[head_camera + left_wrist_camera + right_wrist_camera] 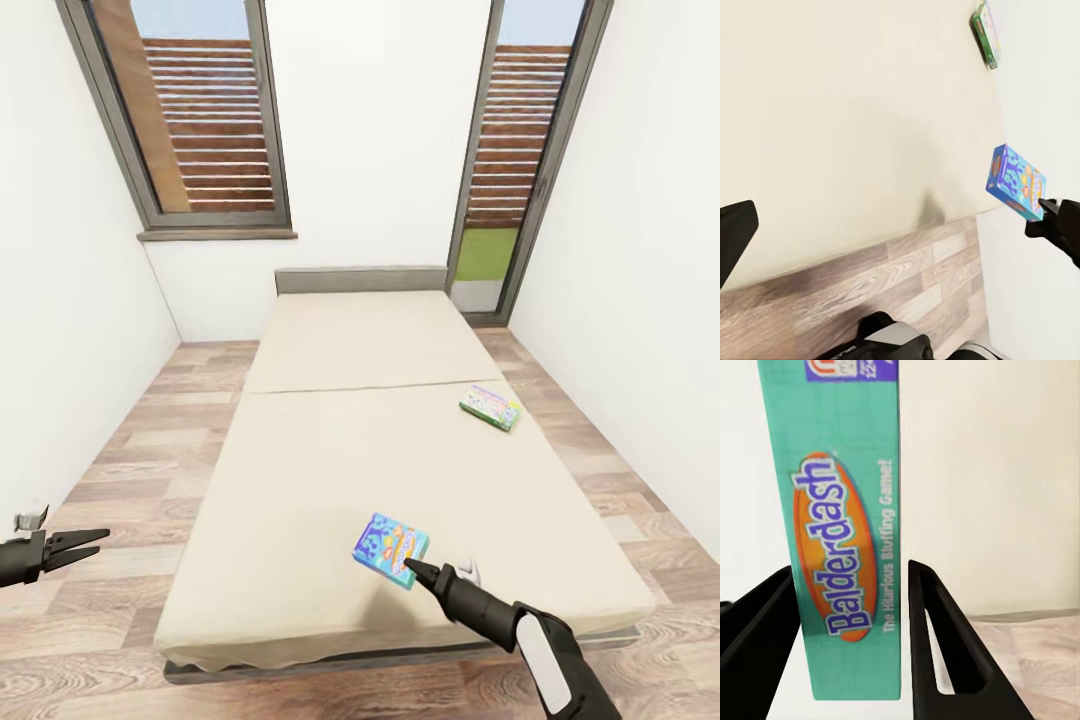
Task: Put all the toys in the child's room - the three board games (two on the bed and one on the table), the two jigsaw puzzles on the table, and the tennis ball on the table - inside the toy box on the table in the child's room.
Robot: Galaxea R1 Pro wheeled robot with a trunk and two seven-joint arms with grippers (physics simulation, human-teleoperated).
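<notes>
My right gripper [408,565] is shut on the edge of a blue and teal board game [390,548], holding it tilted above the middle of the bed's near part. The right wrist view has the box's teal "Balderdash" side [844,547] clamped between both fingers [937,645]. From the left wrist view I see the same box [1015,180] in the right gripper [1039,214]. A second board game [491,407] [985,34], with green edges, lies flat on the bed's right side. My left gripper [100,542] hangs open and empty over the floor, left of the bed.
The cream mattress [832,112] fills the narrow room between white walls. Wood plank floor [120,440] runs along both sides of the bed. A grey-framed window [200,120] and a glass door [510,180] stand at the far wall.
</notes>
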